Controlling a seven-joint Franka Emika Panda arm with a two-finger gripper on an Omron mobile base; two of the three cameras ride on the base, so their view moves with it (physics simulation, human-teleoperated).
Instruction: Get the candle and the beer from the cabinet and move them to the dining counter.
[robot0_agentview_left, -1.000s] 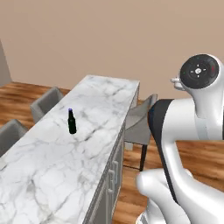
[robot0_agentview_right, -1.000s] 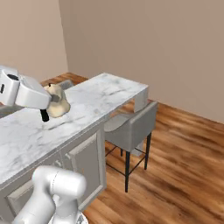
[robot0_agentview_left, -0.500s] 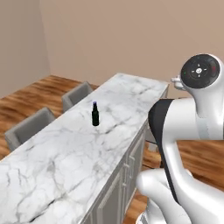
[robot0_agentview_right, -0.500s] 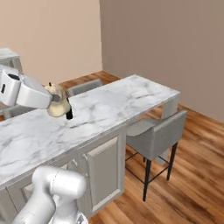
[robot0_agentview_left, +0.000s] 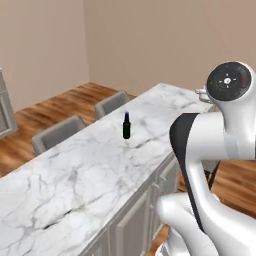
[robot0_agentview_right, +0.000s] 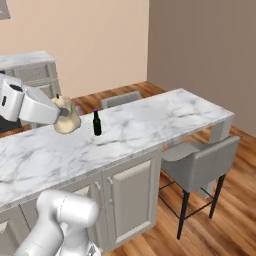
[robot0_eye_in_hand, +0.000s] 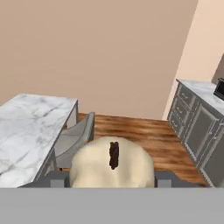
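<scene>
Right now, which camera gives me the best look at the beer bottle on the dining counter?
The left base view: the beer stands upright and unobstructed on the dining counter, purple cap visible. The right base view also shows it, but smaller, beside the claw holding the candle.

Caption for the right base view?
Gripper carries the candle beside the dining counter, near the standing beer.

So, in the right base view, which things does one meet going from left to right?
The gripper shut on the candle → the beer standing on the dining counter → the grey chair at the counter's near side.
</scene>
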